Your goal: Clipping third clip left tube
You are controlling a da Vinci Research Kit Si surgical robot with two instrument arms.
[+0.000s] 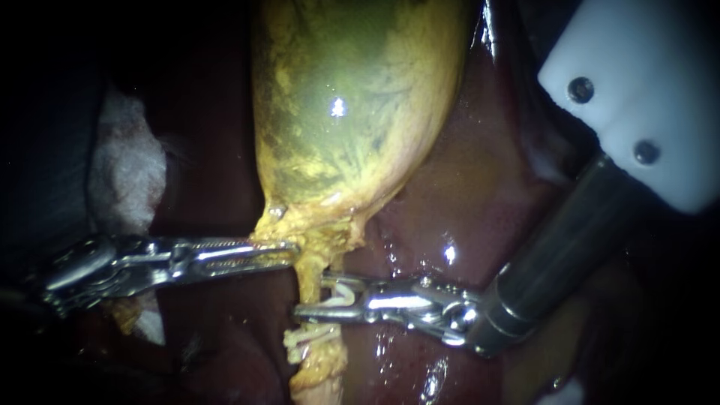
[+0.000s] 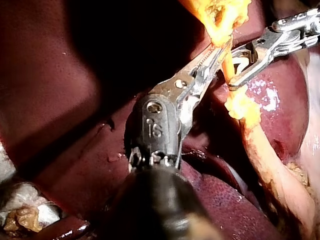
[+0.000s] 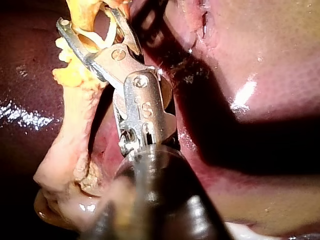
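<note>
Endoscope view: left pincer [image 1: 281,250] grips gallbladder [image 1: 352,112]; right pincer [image 1: 311,298] holds clip [image 1: 341,294], seemingly astride tube [image 1: 309,271].

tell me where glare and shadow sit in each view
Endoscope view: a glare spot on the gallbladder, wet glints on the liver and on the right instrument, whose jaws hold a clip; left edge dark. Left wrist view: deep shadow beside the left instrument, jaws shut on the gallbladder's lower end. Right wrist view: a broad shadow band across the tissue beside the shaft.
</note>
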